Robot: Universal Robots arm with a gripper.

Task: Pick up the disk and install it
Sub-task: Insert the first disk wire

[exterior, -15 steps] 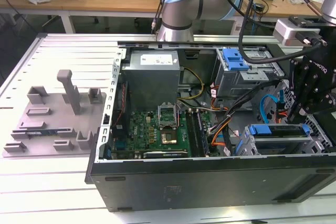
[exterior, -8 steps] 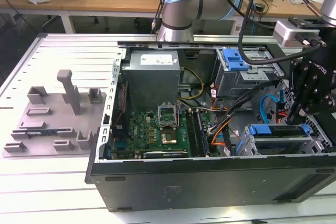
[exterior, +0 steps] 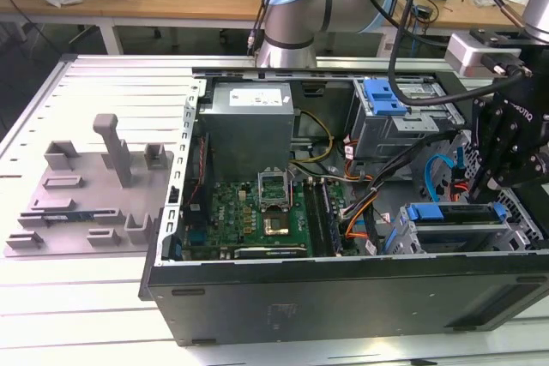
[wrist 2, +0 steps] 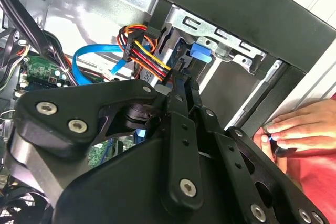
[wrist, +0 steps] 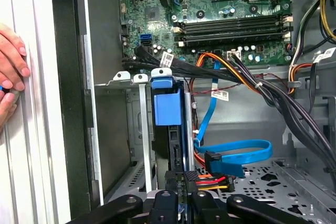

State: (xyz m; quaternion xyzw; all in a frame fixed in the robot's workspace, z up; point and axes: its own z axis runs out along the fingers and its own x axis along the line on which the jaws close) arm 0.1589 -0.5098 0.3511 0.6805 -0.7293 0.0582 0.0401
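Note:
The disk (wrist: 167, 109) stands on edge in a slot of the metal drive cage (wrist: 140, 129) inside the open computer case, and its blue carrier tab faces the motherboard. The same blue tab (wrist 2: 200, 52) shows in the second wrist view, and the disk (exterior: 446, 213) sits in the cage at the exterior view's lower right. My gripper (wrist: 181, 179) is at the disk's near end with its black fingers drawn together, tips on either side of that end. The gripper (wrist 2: 185, 81) points into the cage. The disk's dark edge shows between the fingers.
A person's hand (wrist 2: 299, 127) rests by the case's outer wall, also seen as a hand (wrist: 10, 61). A blue data cable (wrist: 236, 153) and a power plug with coloured wires (wrist: 210, 181) lie beside the cage. In the case are the motherboard (exterior: 257, 207) and power supply (exterior: 249, 126). A grey fixture plate (exterior: 86, 195) lies at the exterior view's left.

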